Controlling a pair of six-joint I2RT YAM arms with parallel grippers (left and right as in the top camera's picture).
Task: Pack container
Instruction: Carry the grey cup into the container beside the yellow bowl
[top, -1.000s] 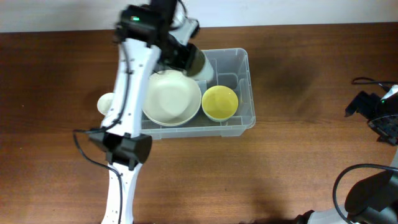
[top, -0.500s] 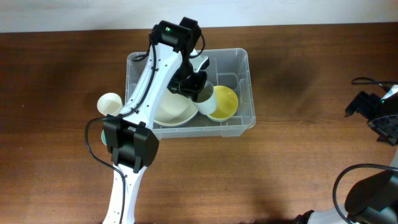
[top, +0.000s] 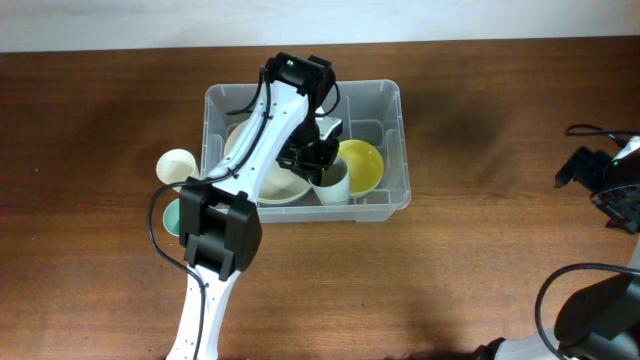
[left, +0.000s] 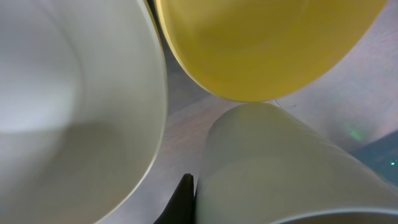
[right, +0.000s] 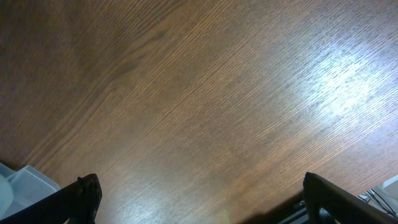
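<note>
A wooden table (top: 470, 280) seen from above, with a clear plastic container (top: 402, 140) at its middle. Against the container's near wall stands a white cup (top: 334, 187), pinched by the closed left gripper (top: 324, 170). Just behind the cup sit a yellow bowl (top: 364, 165) on the right and a large white bowl (top: 275, 188) on the left. A small white cup (top: 176, 165) stands outside, left of the container. Well off to the right, the right gripper (right: 202, 202) hangs over the wood, spread wide and holding nothing.

Shows clear, glossy plastic in the container (top: 402, 140); smooth sheen on its 3 o'clock yellow bowl (top: 365, 165). Shows grained satin wood on the table (top: 480, 260).
</note>
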